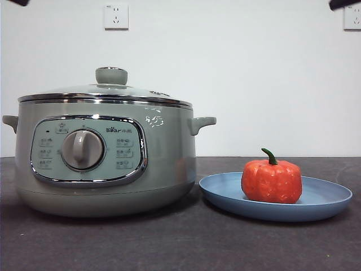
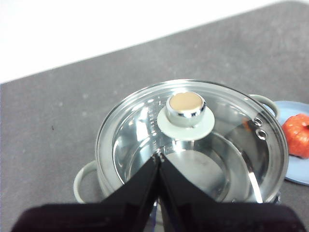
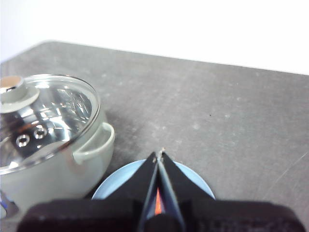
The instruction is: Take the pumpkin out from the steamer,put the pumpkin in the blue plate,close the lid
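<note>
The sage-green steamer point(image 1: 107, 158) stands at the left with the glass lid point(image 1: 107, 90) seated on it, green knob point(image 1: 111, 75) on top. The orange-red pumpkin point(image 1: 272, 180) sits upright in the blue plate point(image 1: 327, 199) at the right. My left gripper point(image 2: 159, 155) is shut and empty, high above the lid point(image 2: 193, 140). My right gripper point(image 3: 160, 154) is shut and empty, high above the plate point(image 3: 193, 180); a sliver of the pumpkin point(image 3: 158, 207) shows between its jaws. Both arms show only as black tips at the front view's top corners point(image 1: 18, 2).
The dark grey table point(image 1: 180, 243) runs to a white wall with two sockets point(image 1: 115, 16). The steamer's side handle point(image 1: 202, 123) reaches toward the plate. The pumpkin and plate also show at the edge of the left wrist view point(image 2: 297, 135).
</note>
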{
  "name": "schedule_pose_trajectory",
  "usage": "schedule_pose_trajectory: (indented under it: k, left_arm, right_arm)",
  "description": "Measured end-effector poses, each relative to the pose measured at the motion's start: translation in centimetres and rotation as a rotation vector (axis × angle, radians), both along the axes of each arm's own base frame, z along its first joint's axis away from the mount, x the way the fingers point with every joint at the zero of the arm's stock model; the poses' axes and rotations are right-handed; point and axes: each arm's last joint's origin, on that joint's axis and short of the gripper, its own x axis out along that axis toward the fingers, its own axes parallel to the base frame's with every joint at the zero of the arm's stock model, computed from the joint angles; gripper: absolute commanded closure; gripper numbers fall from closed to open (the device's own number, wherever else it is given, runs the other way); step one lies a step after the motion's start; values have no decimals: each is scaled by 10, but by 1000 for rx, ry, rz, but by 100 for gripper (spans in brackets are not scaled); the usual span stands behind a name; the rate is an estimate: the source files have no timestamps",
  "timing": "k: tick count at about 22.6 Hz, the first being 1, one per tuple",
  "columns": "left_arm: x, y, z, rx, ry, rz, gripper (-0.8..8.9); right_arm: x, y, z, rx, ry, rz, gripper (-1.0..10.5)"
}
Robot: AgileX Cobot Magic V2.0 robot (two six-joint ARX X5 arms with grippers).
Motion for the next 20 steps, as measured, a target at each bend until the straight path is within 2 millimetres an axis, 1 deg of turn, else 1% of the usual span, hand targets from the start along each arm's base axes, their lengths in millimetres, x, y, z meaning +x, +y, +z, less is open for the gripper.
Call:
schedule_pose_trajectory:
  k: [1,2,4,9,13,20]
  left_arm:
    - [-8,5,-11,-7,-11,0,822]
    - [-12,7,-16,-6,-8,1,821]
    - [-17,11,-20,10,15,5,816]
    - [-19,12,-30,73,116,4,816]
    - [-20,12,-34,96,152,4,816]
    - [-20,13,-34,98,155,4,816]
  right_arm:
    - [-4,-2,-8,7,8,-2,947]
    - [-5,-3,-10,7,17,-4,946]
    - [-5,-3,-9,28,12,-8,946]
    - [-4,-2,-10,34,26,-11,946]
    - [-4,-2,-10,35,29,-12,946]
    - [-4,-2,-10,34,32,-12,946]
